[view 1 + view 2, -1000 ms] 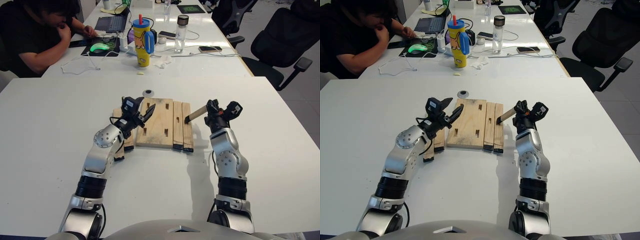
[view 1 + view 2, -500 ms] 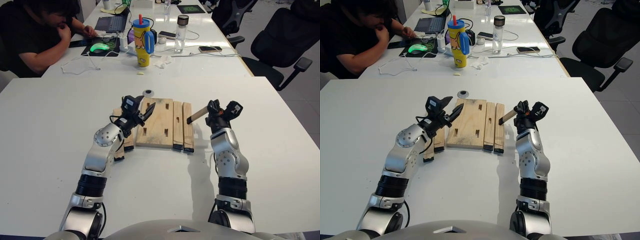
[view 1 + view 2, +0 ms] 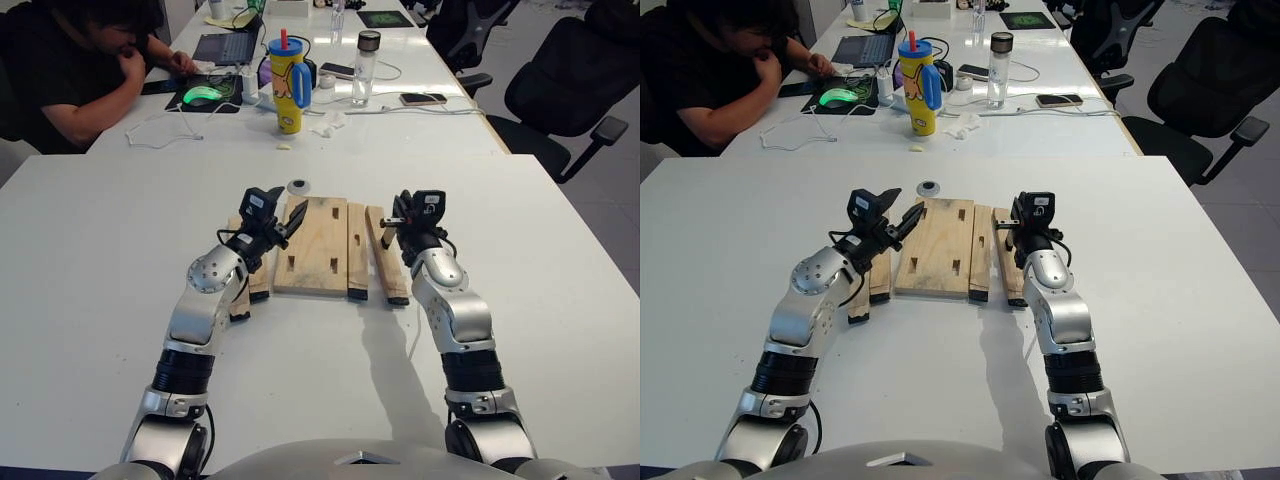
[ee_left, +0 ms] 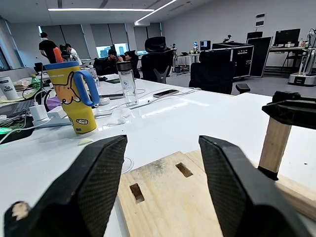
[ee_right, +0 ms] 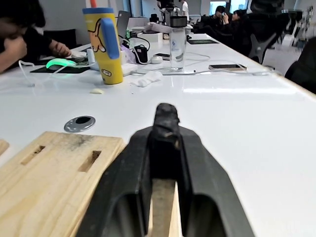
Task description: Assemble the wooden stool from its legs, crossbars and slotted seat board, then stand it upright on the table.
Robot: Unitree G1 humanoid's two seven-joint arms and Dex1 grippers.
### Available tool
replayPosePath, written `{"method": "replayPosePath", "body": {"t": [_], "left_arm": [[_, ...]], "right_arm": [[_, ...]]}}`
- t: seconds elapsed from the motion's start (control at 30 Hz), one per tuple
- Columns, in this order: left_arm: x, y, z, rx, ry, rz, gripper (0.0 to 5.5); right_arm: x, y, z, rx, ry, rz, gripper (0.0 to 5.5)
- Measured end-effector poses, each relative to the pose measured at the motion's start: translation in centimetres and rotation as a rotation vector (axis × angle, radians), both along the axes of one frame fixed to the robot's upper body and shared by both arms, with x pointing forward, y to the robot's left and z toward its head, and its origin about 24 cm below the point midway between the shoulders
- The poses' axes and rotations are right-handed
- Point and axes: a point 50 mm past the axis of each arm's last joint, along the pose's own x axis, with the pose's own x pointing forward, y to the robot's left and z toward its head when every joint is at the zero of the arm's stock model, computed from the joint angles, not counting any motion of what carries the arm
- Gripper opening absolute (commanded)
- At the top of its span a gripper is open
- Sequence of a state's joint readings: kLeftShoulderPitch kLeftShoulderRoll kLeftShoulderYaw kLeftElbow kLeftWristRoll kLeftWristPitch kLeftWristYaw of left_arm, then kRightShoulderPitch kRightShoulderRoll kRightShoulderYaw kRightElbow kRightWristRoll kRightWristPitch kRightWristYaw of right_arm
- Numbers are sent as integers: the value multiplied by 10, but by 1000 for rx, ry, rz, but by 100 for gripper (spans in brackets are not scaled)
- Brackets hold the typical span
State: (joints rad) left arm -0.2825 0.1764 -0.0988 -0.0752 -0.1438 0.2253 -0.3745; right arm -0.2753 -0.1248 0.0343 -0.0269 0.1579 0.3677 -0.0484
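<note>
White table (image 3: 90,300) up front, second table (image 3: 440,125) butting against its far edge. Back there stands a yellow tumbler (image 3: 285,85), lid on, red straw poking out, contents hidden. Next along is a clear bottle (image 3: 364,68), dark cap on; can't tell what's inside.

Now the work. Wooden pieces (image 3: 258,285) lie partly hidden under the left arm, count unclear. Left gripper (image 3: 287,224) is spread wide, holding nothing, hovering over the left edge of the slotted seat board (image 3: 320,250), which lies flat toward the table's far edge. Right of it lies an inner slat (image 3: 357,250), flat, then an outer slat (image 3: 390,275), skewed. Right gripper (image 5: 164,123) is clamped on a wooden leg (image 4: 274,142), upright, dark tip down at the outer slat; whether it touches is hard to say. Its upper end vanishes between the fingers.
</note>
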Motion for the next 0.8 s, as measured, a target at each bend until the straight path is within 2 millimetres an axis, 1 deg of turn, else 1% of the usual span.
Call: {"method": "replayPosePath", "body": {"t": [0.2,0.37,0.63,0.67,0.73,0.8], "left_arm": [[-2,-6,-1,-3,1,-10,269],[-2,-5,-1,-2,0,-8,269],[-1,-4,-1,-3,-8,1,269],[-1,-3,-1,-2,-9,4,269],[0,-2,-2,-3,-9,9,269],[0,0,-1,-4,-13,18,269]], "right_arm": [[-6,-5,-11,20,-57,38,45],[-6,-4,-12,46,-64,66,45],[-6,-3,-12,12,-86,90,45],[-7,-3,-13,11,-93,90,81],[-8,-4,-11,10,-107,87,109],[-15,-6,-26,26,-46,93,142]]}}
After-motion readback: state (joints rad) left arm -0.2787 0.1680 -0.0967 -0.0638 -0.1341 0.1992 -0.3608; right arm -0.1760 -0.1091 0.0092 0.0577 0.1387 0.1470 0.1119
